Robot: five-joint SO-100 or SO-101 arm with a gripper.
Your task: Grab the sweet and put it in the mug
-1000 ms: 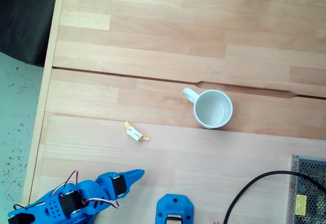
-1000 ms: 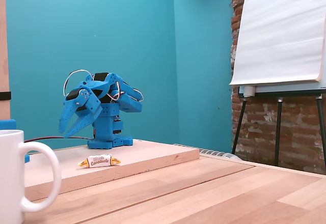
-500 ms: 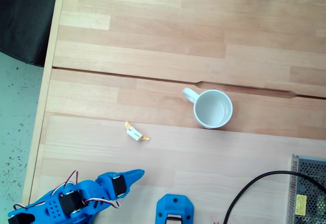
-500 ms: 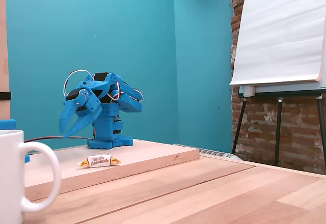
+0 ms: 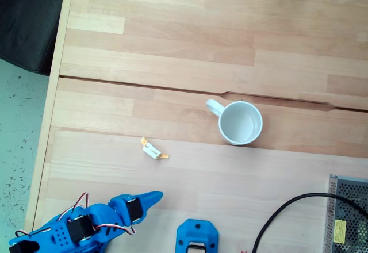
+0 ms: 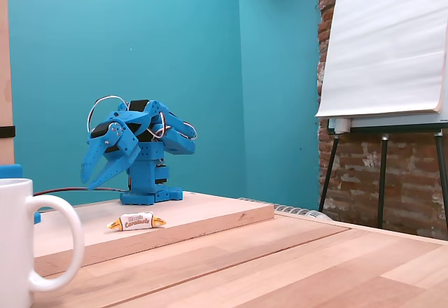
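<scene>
Sweet (image 5: 154, 149), twist-wrapped, lies on pale wood; blue plastic hand (image 6: 94, 180) hangs empty, fingers parted.

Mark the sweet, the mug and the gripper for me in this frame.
the sweet (image 5: 154, 150): fixed view from above, on the white middle of the wrapper.
the mug (image 5: 226, 138): fixed view from above, on the rim's lower left edge.
the gripper (image 6: 92, 180): fixed side view, between the downward-pointing fingertips.

My gripper (image 6: 93, 179) is matt blue plastic. The table (image 5: 172, 46) is pale wood, smooth and matt. The mug (image 5: 240, 123) looks like glossy white ceramic. The sweet (image 6: 136, 221) has a shiny wrapper.
</scene>
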